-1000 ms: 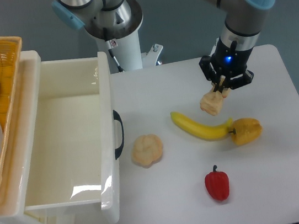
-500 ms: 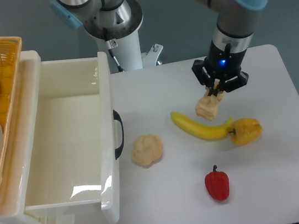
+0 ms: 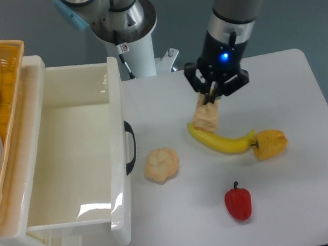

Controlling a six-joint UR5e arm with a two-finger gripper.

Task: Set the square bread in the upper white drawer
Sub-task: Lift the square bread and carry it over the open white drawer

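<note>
A robotics laboratory: a grey industrial robot arm with pale blue joint caps (image 3: 230,3) reaches over a plain white desk (image 3: 308,194), its pedestal base (image 3: 125,27) bolted at the desk's far edge against a bare grey-blue wall. Toy foods lie on the desk, among them a yellow plastic banana (image 3: 224,141) and a red plastic pepper (image 3: 238,202), beside a glossy cream-white plastic drawer (image 3: 121,166) at left.

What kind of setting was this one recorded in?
Most likely a robotics lab test bench, not a real kitchen: a plain white table, the arm's pedestal base mounted behind it, and toy-like food such as the banana and red pepper laid out beside an open white drawer.
</note>
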